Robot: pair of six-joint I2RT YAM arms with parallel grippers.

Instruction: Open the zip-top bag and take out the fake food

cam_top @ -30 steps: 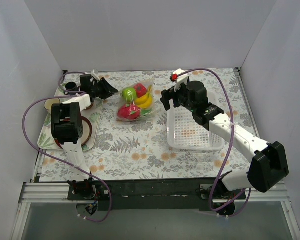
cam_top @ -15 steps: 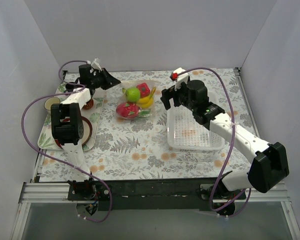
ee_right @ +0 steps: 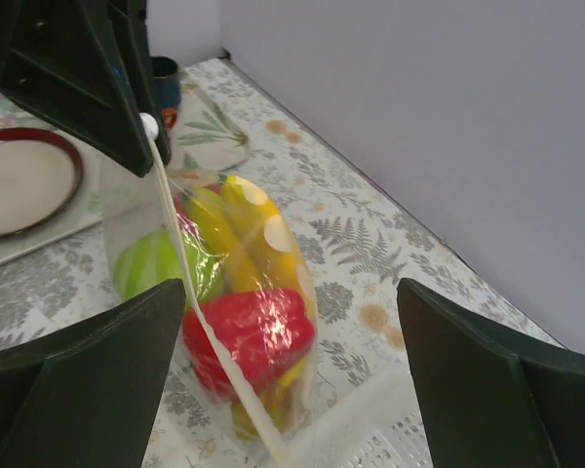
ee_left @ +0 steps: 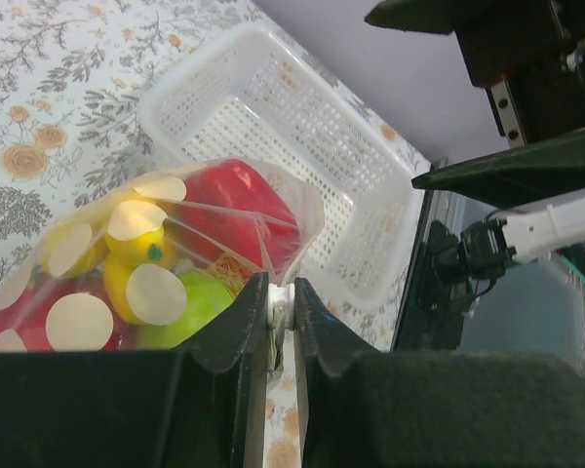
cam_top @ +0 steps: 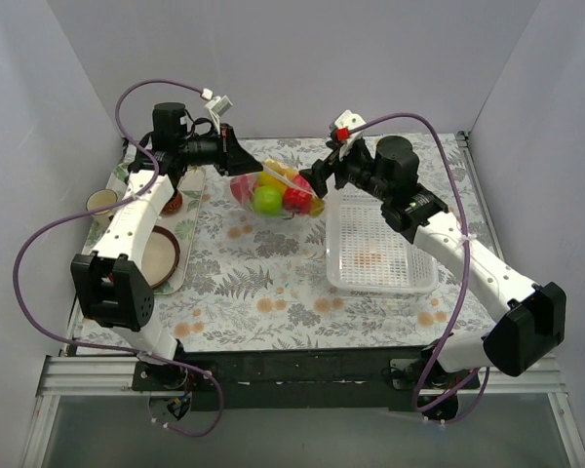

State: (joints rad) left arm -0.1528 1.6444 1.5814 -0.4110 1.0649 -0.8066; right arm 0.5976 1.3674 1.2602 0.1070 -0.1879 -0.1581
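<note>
The zip-top bag (cam_top: 273,190) hangs tilted above the floral table, held by one end of its zip strip. My left gripper (cam_top: 240,160) is shut on the white zip end (ee_left: 281,302). Inside the bag show the fake food pieces: a green apple (cam_top: 267,200), a red pepper (ee_left: 239,210) and a yellow banana (ee_right: 239,229). My right gripper (cam_top: 312,181) is wide open at the bag's other end. In the right wrist view the bag (ee_right: 244,312) and its zip strip (ee_right: 190,302) lie between the gripper's (ee_right: 292,390) spread fingers, apart from both.
A white perforated basket (cam_top: 380,255) stands right of the bag, under my right arm. A tray (cam_top: 175,278) with a brown-rimmed plate (cam_top: 156,255) and a mug (cam_top: 102,203) is at the left. A dark mug (ee_right: 164,78) stands at the back.
My left gripper has risen and swung right, lifting the bag off the table by its zip end. My right gripper has moved left and closer to the bag.
</note>
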